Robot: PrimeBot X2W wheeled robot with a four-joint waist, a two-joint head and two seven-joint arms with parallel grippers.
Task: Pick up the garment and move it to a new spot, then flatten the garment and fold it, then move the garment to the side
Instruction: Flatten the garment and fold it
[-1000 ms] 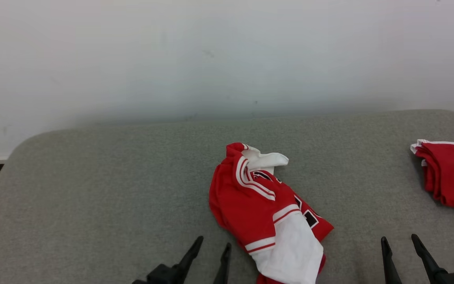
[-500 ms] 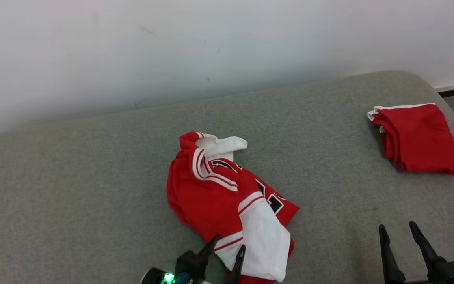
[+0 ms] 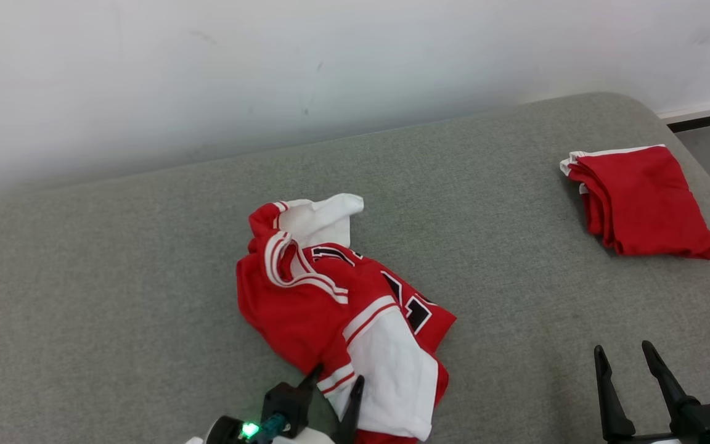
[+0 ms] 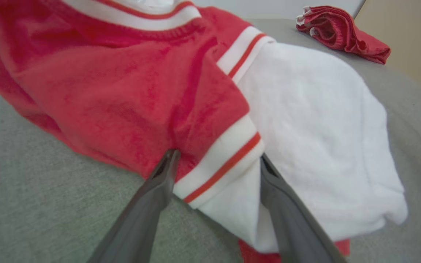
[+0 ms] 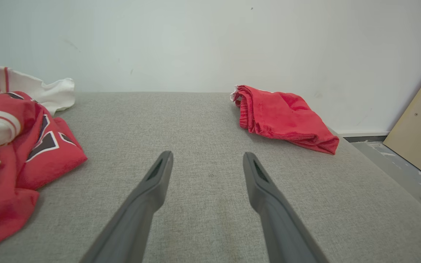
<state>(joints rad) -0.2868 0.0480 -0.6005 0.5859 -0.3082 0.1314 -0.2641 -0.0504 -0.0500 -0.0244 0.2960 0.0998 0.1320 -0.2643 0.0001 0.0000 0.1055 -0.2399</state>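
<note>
Jersey (image 3: 293,308): soft knit cloth, slightly fuzzy nap, matt. Folded red garment (image 3: 638,203) at the surface's far right corner: similar matt cloth. Cushion surface (image 3: 114,277): grey woven upholstery, coarse, matt. Right gripper (image 3: 622,346) fingers: dark, smooth, matt, plastic-looking. Wall (image 3: 330,61): painted, matt, lightly scuffed.

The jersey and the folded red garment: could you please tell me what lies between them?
Bare grey cushion lies between jersey and folded garment, as the head and right wrist views show.
</note>
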